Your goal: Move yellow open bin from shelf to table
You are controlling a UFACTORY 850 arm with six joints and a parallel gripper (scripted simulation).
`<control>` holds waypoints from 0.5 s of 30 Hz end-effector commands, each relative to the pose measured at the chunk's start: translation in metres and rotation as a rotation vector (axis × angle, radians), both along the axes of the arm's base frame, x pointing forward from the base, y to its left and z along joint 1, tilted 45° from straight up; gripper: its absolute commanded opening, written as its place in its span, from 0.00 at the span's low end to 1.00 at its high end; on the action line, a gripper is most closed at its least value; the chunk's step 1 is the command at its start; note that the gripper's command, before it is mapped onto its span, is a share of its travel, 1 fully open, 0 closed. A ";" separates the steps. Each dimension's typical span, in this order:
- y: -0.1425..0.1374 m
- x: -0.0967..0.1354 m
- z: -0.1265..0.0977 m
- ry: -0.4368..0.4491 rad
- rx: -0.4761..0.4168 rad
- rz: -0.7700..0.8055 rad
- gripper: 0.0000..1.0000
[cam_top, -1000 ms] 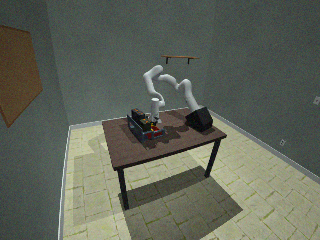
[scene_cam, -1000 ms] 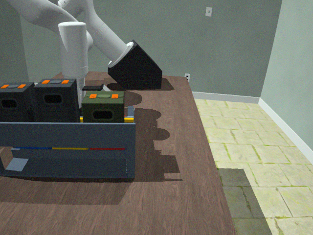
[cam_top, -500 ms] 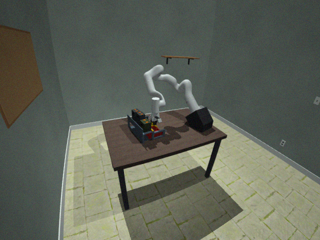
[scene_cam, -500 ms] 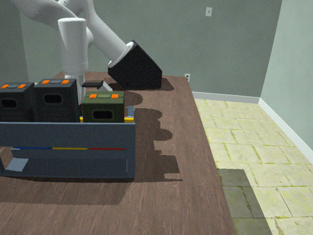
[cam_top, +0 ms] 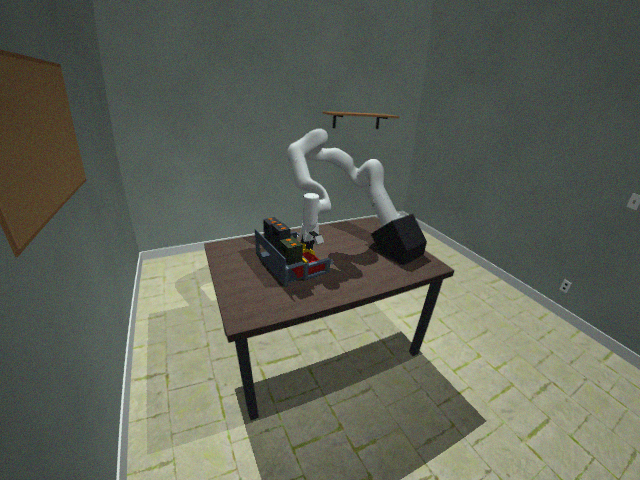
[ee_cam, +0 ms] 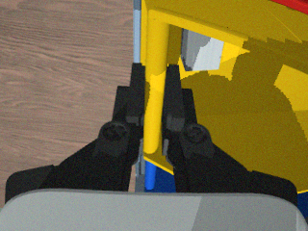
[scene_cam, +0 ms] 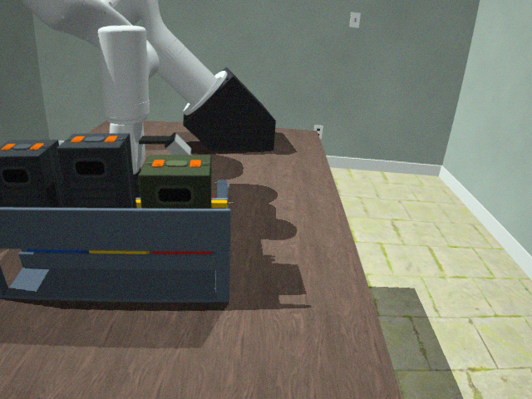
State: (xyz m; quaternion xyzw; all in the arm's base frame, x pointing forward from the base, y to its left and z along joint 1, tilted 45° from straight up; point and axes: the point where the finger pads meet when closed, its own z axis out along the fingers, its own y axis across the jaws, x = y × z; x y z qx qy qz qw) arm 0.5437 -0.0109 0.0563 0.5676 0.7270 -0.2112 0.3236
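The yellow bin (ee_cam: 217, 103) fills the right of the wrist view, with a grey and white piece showing near its top. My gripper (ee_cam: 154, 84) (cam_top: 308, 246) is shut on the bin's front rim, one black finger on each side. The yellow bin still stands in the grey-blue shelf (cam_top: 271, 258) (scene_cam: 171, 229). The blue bin (ee_cam: 163, 185) is beside it at the bottom of the wrist view. The red bin (ee_cam: 295, 4) (cam_top: 319, 266) is on the other side. Its base, the blue bin's and the yellow bin's show as strips through the shelf's back slot. My fingertips are hidden in the exterior view.
A green case (scene_cam: 175, 180) (cam_top: 291, 249) and two dark cases (scene_cam: 94, 171) (scene_cam: 27, 171) stand in a row above the shelf's back panel, close to my wrist. The black arm base (cam_top: 402, 238) (scene_cam: 233, 115) stands on the table (cam_top: 361, 286) (scene_cam: 300, 343).
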 end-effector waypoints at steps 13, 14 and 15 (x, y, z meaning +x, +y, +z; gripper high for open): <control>-0.001 0.001 -0.001 -0.001 0.000 0.001 0.00; -0.001 0.001 -0.001 -0.001 0.000 0.001 0.00; -0.001 0.001 -0.001 -0.001 0.000 0.001 0.00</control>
